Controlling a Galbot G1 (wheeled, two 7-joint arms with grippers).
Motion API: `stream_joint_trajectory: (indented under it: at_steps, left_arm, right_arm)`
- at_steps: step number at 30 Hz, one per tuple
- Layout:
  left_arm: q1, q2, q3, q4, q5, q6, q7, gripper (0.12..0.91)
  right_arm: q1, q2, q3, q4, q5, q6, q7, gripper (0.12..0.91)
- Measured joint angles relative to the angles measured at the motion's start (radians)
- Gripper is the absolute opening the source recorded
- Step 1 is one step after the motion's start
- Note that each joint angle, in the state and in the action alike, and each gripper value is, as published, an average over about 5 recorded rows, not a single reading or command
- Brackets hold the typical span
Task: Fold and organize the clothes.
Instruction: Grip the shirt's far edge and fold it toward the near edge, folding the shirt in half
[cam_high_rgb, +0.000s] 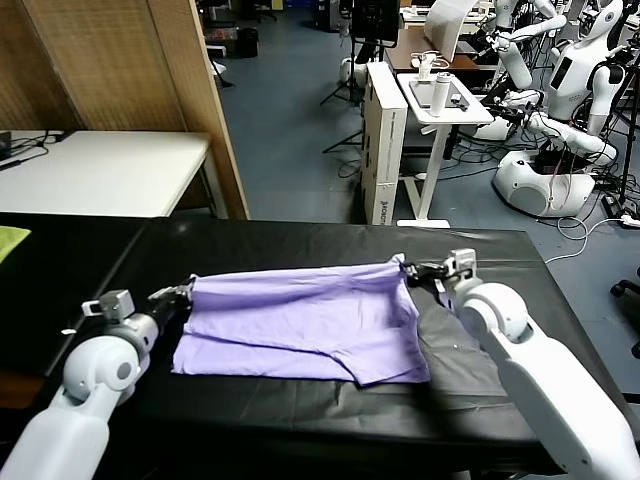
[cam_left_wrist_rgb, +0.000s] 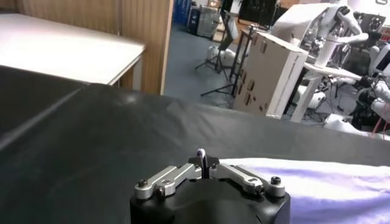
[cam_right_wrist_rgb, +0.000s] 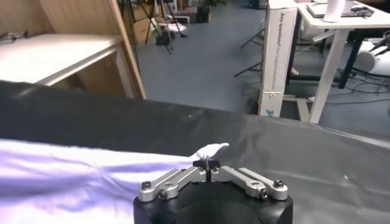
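The pale lavender T-shirt (cam_high_rgb: 300, 320) lies spread and partly folded on the black table (cam_high_rgb: 300, 240), its far edge stretched between my two grippers. My left gripper (cam_high_rgb: 188, 291) is shut on the shirt's far left corner; a sliver of fabric (cam_left_wrist_rgb: 200, 153) shows between its closed jaws in the left wrist view. My right gripper (cam_high_rgb: 412, 270) is shut on the far right corner; the pinched fabric tip (cam_right_wrist_rgb: 210, 149) sticks out past the jaws in the right wrist view. No print shows.
A yellow-green cloth scrap (cam_high_rgb: 10, 238) lies at the table's far left edge. A white table (cam_high_rgb: 100, 170) and wooden partition (cam_high_rgb: 130, 60) stand behind. A white stand (cam_high_rgb: 440, 100) and other robots (cam_high_rgb: 570, 90) are beyond the table.
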Motion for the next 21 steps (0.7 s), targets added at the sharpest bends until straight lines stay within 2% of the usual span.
stream_joint_trajectory:
  at_steps: [10, 21]
  left_arm:
    - [-0.010, -0.022, 0.019, 0.009, 0.013, -0.014, 0.017, 0.180]
    - [0.075, -0.021, -0.027, -0.076, 0.016, -0.028, 0.030, 0.180]
  right_arm:
    - [-0.126, -0.034, 0.050, 0.101, -0.007, -0.011, 0.001, 0.138]
    - [-0.205, -0.049, 0.062, 0.128, -0.015, -0.020, 0.000, 0.138]
